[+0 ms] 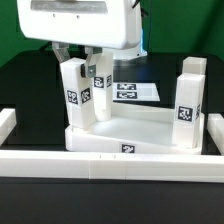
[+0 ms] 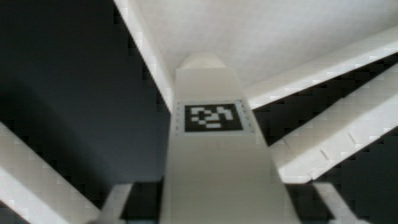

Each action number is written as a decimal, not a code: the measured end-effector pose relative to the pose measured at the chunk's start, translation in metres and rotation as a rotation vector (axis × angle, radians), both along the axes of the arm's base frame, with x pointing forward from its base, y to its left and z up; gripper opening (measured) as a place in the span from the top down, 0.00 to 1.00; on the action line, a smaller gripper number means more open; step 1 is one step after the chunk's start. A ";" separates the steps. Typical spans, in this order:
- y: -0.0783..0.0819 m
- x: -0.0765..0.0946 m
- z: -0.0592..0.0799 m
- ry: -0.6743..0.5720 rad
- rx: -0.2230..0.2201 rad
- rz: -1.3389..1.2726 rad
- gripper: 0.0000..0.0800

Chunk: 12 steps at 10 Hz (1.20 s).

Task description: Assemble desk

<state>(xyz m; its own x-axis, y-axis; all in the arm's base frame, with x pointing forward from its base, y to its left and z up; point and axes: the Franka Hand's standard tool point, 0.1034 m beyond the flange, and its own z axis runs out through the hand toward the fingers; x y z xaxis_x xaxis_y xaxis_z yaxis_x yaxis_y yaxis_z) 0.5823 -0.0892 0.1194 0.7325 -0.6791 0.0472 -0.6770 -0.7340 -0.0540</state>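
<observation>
The white tray-like tabletop (image 1: 140, 132) lies flat behind the front wall, and four white tagged legs stand upright on it. My gripper (image 1: 80, 60) comes down from above and is shut on the top of the near-left leg (image 1: 75, 98), whose foot sits at the tabletop's near-left corner. A second leg (image 1: 101, 90) stands just behind it. The other two legs stand at the exterior view's right. In the wrist view the held leg (image 2: 217, 150) runs away from my gripper (image 2: 221, 206) to the tabletop (image 2: 267, 30), with one finger (image 2: 114, 200) on each side of it.
A long white border wall (image 1: 110, 166) runs along the front, with its end pieces at both sides. The marker board (image 1: 133, 91) lies flat on the black table behind the tabletop. White bars (image 2: 347, 135) cross the wrist view beside the held leg.
</observation>
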 end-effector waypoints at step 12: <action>0.021 0.008 -0.001 0.009 0.115 -0.874 0.64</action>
